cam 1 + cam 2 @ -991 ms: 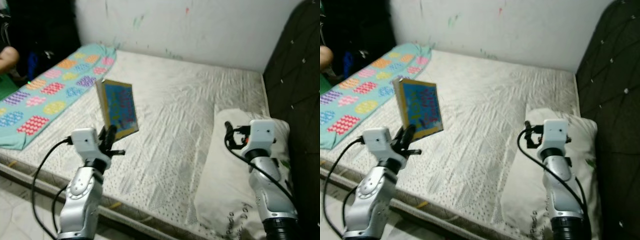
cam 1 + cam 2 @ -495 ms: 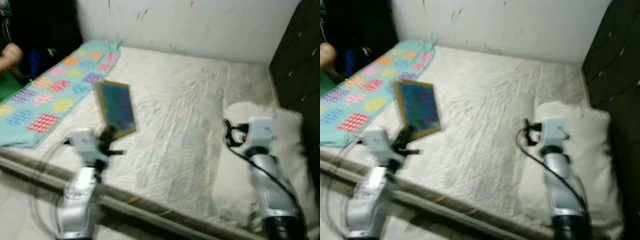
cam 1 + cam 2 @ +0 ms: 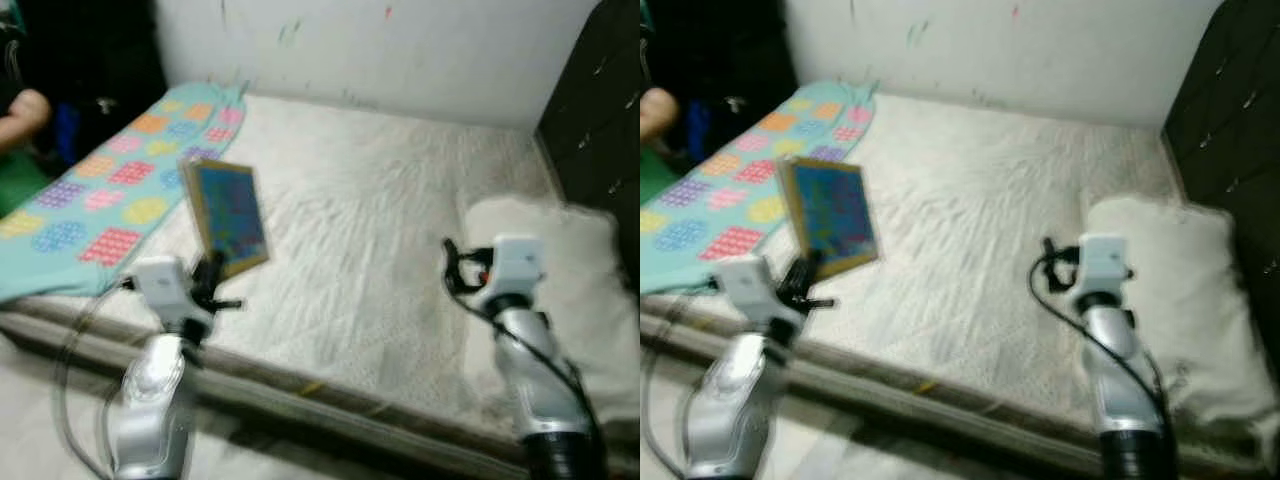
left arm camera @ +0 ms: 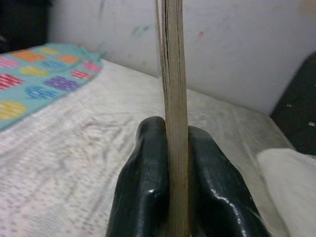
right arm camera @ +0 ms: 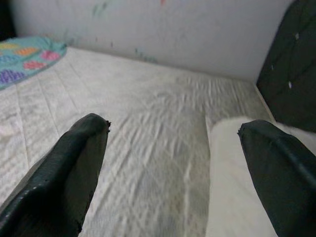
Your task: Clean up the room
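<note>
Our left gripper (image 3: 212,275) is clamped on a blue picture book (image 3: 228,215), held upright above the mattress's (image 3: 380,240) front edge. Our right gripper (image 5: 173,158) hovers spread wide beside the white pillow (image 3: 560,260).

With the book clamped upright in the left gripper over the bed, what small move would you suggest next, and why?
Probably carry the book away from the mattress toward wherever books are kept. The left gripper already has its jaws closed on the book's lower edge, holding it upright clear of the sheet, while the right gripper hangs open with nothing in it near the pillow. Where it belongs cannot be seen.
</note>
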{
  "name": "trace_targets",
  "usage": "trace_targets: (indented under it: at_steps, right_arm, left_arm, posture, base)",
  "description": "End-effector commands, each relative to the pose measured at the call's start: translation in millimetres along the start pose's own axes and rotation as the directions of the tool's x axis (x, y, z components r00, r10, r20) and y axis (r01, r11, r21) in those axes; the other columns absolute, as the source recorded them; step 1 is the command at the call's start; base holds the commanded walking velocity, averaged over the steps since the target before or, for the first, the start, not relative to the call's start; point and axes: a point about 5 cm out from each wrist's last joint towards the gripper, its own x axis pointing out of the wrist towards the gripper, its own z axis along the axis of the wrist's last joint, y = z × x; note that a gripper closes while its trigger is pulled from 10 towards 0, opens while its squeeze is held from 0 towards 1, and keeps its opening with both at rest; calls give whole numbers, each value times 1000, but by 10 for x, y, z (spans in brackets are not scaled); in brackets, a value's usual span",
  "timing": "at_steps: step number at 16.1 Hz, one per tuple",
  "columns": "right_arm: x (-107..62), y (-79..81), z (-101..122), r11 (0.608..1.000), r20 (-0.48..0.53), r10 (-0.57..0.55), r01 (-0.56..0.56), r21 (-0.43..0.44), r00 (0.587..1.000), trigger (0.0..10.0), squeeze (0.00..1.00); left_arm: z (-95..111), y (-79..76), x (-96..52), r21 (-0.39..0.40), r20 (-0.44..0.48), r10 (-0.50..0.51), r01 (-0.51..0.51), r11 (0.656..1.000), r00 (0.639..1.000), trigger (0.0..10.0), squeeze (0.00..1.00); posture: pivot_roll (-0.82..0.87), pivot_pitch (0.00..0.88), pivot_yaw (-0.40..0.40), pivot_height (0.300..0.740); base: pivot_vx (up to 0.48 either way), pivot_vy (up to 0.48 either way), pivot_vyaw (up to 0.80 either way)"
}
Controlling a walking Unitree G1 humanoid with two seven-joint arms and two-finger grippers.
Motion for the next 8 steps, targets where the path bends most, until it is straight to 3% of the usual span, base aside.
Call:
trace_targets:
  at_steps: [1, 8]
  right_arm:
    - [25, -9, 53, 1000, 13, 2, -2, 4, 1000, 10000, 0]
    - [3, -13, 39, 1000, 6, -2, 2, 5, 1000, 10000, 0]
  left_arm:
    - [109, -59, 22, 8, 52, -40, 40, 999, 998, 10000, 0]
    - [102, -52, 17, -10, 44, -28, 28, 1000, 999, 10000, 0]
  posture:
    - [-119, 0, 16, 740]
    - [-121, 0, 18, 740]
  base:
    - [0, 0, 0]
    - [0, 0, -747]
